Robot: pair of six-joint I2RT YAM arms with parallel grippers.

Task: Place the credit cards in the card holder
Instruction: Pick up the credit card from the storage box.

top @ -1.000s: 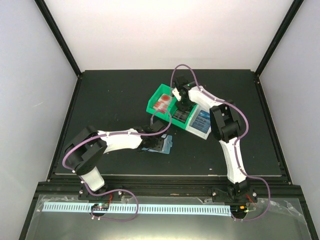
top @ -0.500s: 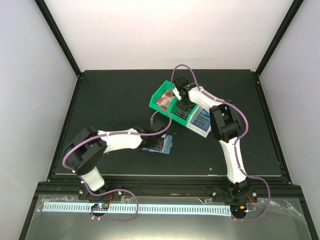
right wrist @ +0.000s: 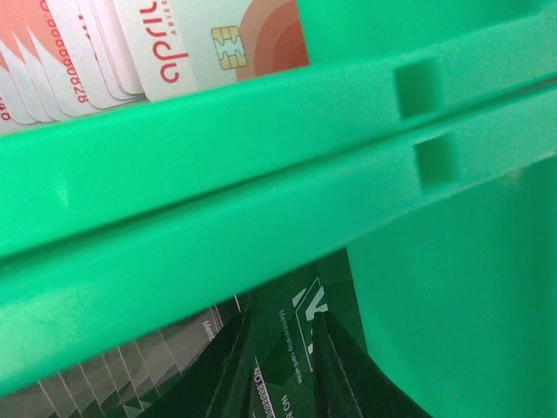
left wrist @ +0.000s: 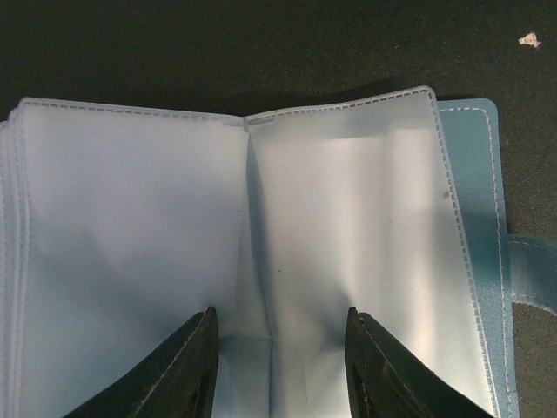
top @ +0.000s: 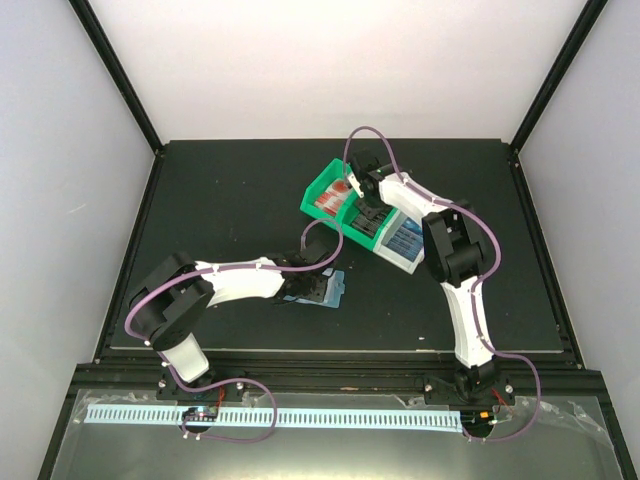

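Observation:
The card holder (left wrist: 261, 218) lies open on the mat, its clear pockets spread flat, with the blue-teal cover (left wrist: 487, 218) and clasp tab (left wrist: 533, 272) at the right. My left gripper (left wrist: 278, 326) is open, and its fingertips (left wrist: 202, 348) press down on the pockets either side of the fold; it also shows in the top view (top: 318, 287) on the holder (top: 338, 290). My right gripper (right wrist: 284, 313) reaches into the green bin (right wrist: 261, 192), its jaws a narrow gap apart over a dark green card (right wrist: 296, 348). Red-and-white cards (right wrist: 218, 43) lie in the neighbouring compartment.
The green bin (top: 322, 182) stands at the back centre of the mat with the right gripper (top: 366, 212) in it. A white bin (top: 398, 266) holding blue cards (top: 405, 240) sits against its right side. Black frame posts rise at the mat's corners.
My right gripper has shifted slightly back and right inside the green bin, and the bin has turned a little with it. The left arm and the card holder have not moved.

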